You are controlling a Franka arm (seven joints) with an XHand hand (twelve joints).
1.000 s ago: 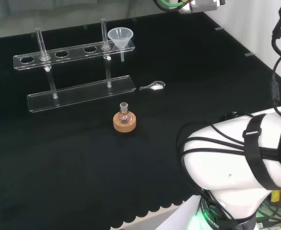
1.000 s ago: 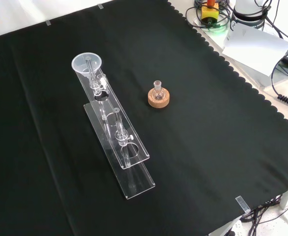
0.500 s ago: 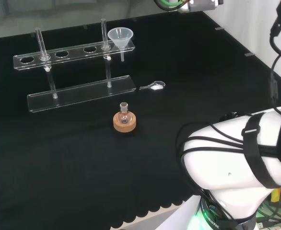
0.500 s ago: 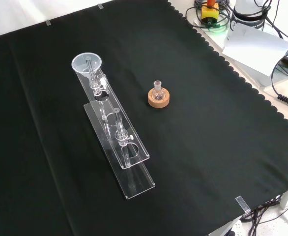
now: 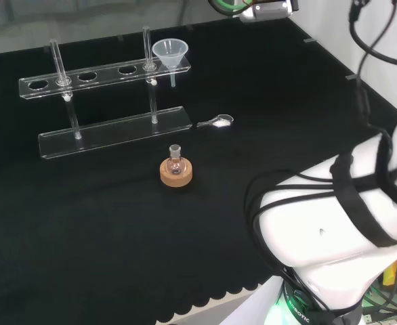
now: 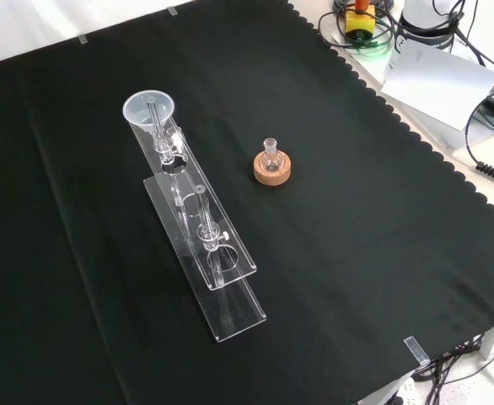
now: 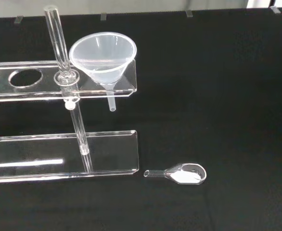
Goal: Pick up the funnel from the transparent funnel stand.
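A clear plastic funnel [image 5: 170,53] sits upright in the end hole of a transparent stand [image 5: 103,73], its stem hanging below the upper shelf. In the front view the funnel [image 6: 149,108] is at the far end of the stand [image 6: 230,283]. The wrist view looks down on the funnel [image 7: 103,55] and the stand's shelf [image 7: 35,89] from some distance. A part of the arm's end [image 5: 263,8] shows at the head view's top edge, up and to the right of the funnel.
A small flask on a cork ring [image 5: 176,170] [image 6: 272,166] stands in front of the stand. A clear spoon with white powder [image 5: 217,122] [image 7: 182,173] lies by the stand's base. The arm's white link [image 5: 334,223] fills the head view's lower right.
The arm's white link has turned in the head view, and the part at that view's top edge has shifted left. The funnel, stand, flask and spoon have not moved.
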